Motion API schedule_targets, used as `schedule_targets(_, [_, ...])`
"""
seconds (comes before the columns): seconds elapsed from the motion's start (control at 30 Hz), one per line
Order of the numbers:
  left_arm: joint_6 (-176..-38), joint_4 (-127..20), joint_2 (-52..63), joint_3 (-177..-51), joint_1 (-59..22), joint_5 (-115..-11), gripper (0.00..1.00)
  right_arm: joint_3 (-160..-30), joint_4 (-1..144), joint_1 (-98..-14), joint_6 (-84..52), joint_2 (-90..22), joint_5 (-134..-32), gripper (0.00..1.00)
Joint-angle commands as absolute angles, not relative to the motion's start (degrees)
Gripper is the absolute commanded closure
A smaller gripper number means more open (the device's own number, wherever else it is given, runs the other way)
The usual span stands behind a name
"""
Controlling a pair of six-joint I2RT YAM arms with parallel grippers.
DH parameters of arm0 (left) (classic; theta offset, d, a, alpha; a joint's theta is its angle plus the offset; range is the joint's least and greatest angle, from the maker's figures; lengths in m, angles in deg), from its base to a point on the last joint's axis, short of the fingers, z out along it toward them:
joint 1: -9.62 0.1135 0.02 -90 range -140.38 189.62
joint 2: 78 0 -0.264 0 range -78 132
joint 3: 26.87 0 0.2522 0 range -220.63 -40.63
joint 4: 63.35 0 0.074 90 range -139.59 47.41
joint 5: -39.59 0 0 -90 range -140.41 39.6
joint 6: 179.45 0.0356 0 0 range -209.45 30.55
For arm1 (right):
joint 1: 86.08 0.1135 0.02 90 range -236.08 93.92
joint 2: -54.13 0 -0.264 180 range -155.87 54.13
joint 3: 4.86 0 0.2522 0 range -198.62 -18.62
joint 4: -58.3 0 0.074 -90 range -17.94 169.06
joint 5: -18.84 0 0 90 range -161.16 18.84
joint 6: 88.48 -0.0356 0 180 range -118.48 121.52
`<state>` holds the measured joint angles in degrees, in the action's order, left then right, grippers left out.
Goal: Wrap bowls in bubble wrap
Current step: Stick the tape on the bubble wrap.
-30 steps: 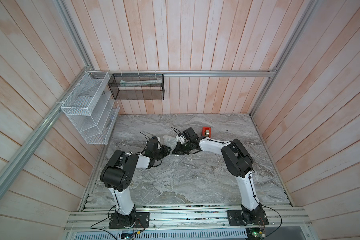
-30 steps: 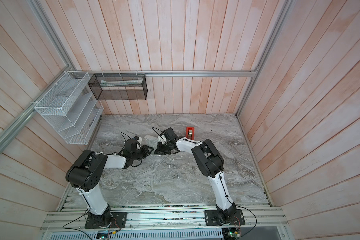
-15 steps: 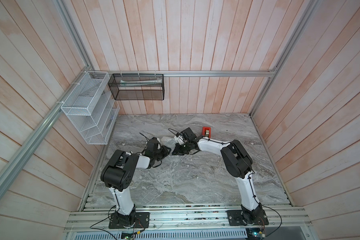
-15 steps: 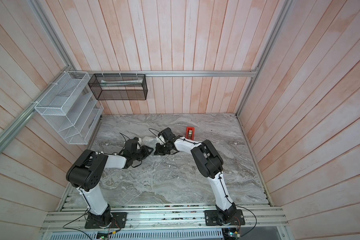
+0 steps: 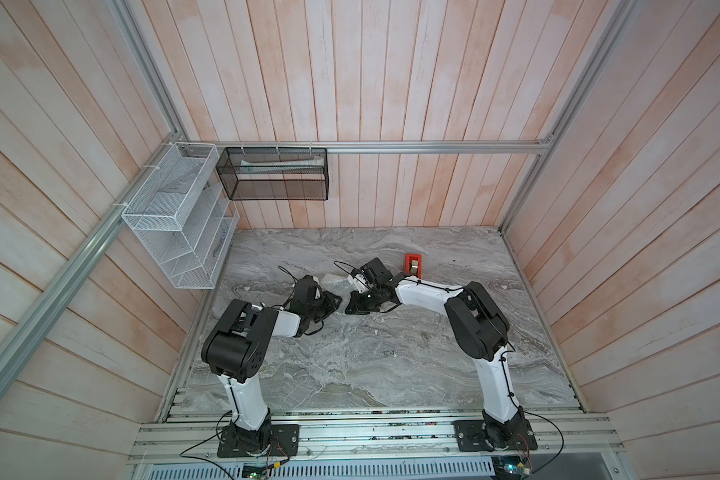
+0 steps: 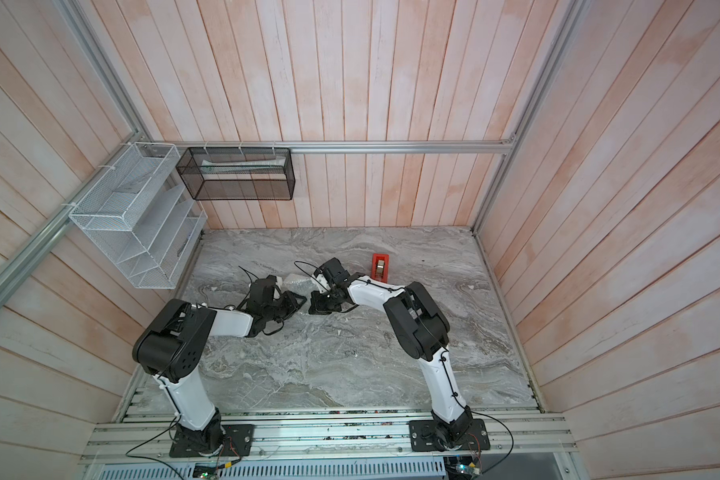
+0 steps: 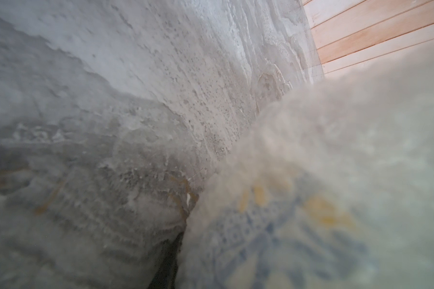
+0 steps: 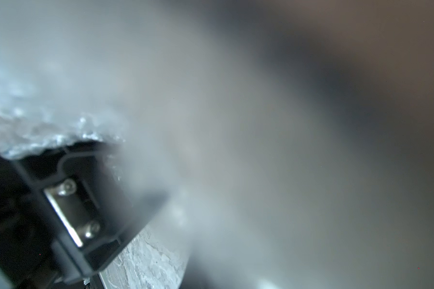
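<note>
Grey marble counter [image 5: 350,365], pink plank walls [image 5: 350,83]. Mid-frame, right jaws pressed together by bubble wrap [image 5: 336,282]; left jaws: cannot tell.

Red tape dispenser [image 5: 413,263], white wire rack [image 5: 163,199], black mesh basket [image 5: 275,189]

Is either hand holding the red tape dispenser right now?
No, the dispenser stands alone on the table, with nothing touching it.

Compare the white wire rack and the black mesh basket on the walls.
The white wire rack is pale and split into stepped tiers; the black mesh basket is dark and a single long box. The rack hangs on the side wall, the basket on the back wall. Both are open mesh, mounted above the table.
</note>
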<state>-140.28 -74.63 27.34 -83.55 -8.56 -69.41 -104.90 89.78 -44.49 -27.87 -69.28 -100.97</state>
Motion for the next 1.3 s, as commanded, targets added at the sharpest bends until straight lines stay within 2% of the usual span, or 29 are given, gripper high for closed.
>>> schedule_targets(0.0, [-142.10,-78.61,28.78,-85.46,-8.13,-64.33,0.68,-99.68,105.32,-38.97,-26.75,-71.85,-106.54,1.00])
schedule_targets(0.2, [-142.28,-77.84,28.55,-85.43,-8.20,-64.04,0.68,-101.81,104.60,-40.24,-27.48,-70.14,-106.43,1.00])
schedule_targets(0.47, [-142.88,-72.69,27.59,-87.54,-8.05,-63.63,0.65,-107.66,106.70,-44.19,-28.02,-62.62,-106.94,1.00])
schedule_targets(0.73, [-142.29,-67.57,25.45,-90.47,-8.05,-63.06,0.44,-101.90,99.44,-50.15,-30.97,-55.56,-108.63,0.99])
schedule_targets(0.8, [-142.10,-67.47,25.47,-90.64,-7.98,-63.31,0.42,-100.16,97.97,-51.70,-31.30,-54.04,-108.70,0.99])
schedule_targets(0.83, [-141.90,-67.28,25.46,-90.71,-7.98,-63.47,0.38,-99.04,97.25,-52.61,-31.48,-53.20,-108.66,0.98])
schedule_targets(0.93, [-141.22,-65.85,24.69,-90.72,-7.66,-62.83,0.32,-95.47,94.22,-55.35,-32.42,-50.67,-108.78,0.93])
schedule_targets(1.03, [-141.00,-64.67,22.36,-89.44,-7.43,-61.12,0.19,-91.80,91.19,-58.32,-33.01,-48.31,-109.56,0.85])
schedule_targets(1.27, [-138.87,-61.60,12.58,-83.79,-3.63,-57.57,0.09,-88.14,89.42,-64.58,-29.75,-43.09,-105.01,0.68])
